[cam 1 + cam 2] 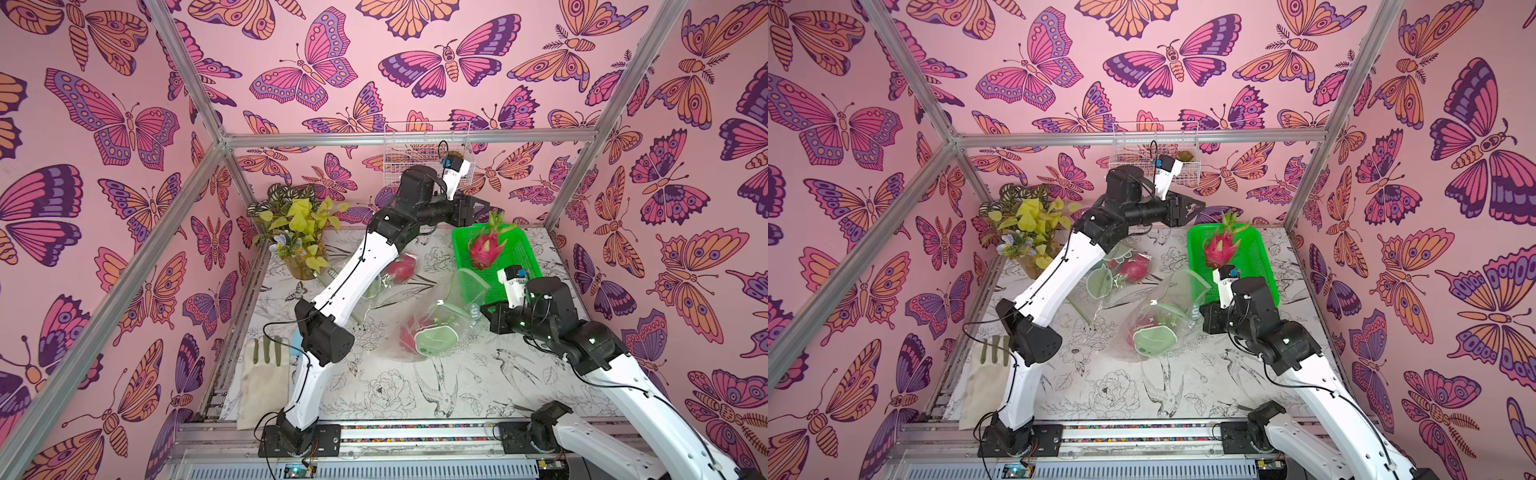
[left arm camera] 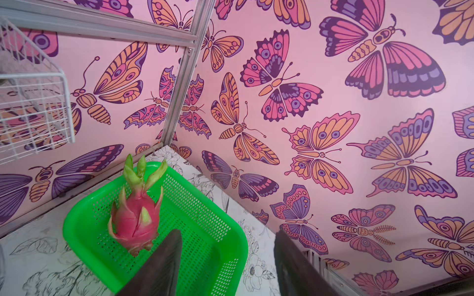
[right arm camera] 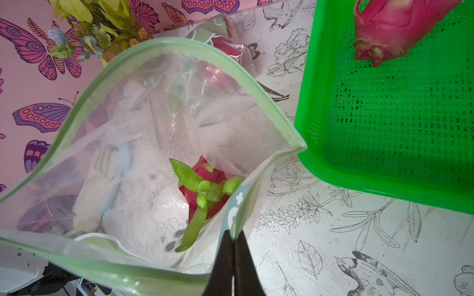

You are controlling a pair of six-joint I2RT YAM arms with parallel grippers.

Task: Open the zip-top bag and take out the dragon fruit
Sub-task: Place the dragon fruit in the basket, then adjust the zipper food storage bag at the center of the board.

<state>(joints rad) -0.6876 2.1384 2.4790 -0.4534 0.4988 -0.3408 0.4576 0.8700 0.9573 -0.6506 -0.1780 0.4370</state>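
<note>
1. Risk, I reckon: the bag [image 3: 164, 43] rim slips from the pinch of my right gripper [image 3: 233, 238], the mouth collapses, leafy scales snag.
2. My left gripper [image 2: 227, 238] hangs open, empty, over the basket [image 2: 241, 246] far right.
3. The dragon fruit [image 3: 214, 175] lies deep in the bag, mid-table.
4. Its long axis follows the bag, leafy tip toward the mouth, far-right.

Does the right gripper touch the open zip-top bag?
Touching. The right wrist view shows the right gripper, jaws shut, pinching the open zip-top bag at its green rim.

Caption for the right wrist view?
Right gripper pinches rim of open zip-top bag; one dragon fruit inside, another in green basket.
</note>
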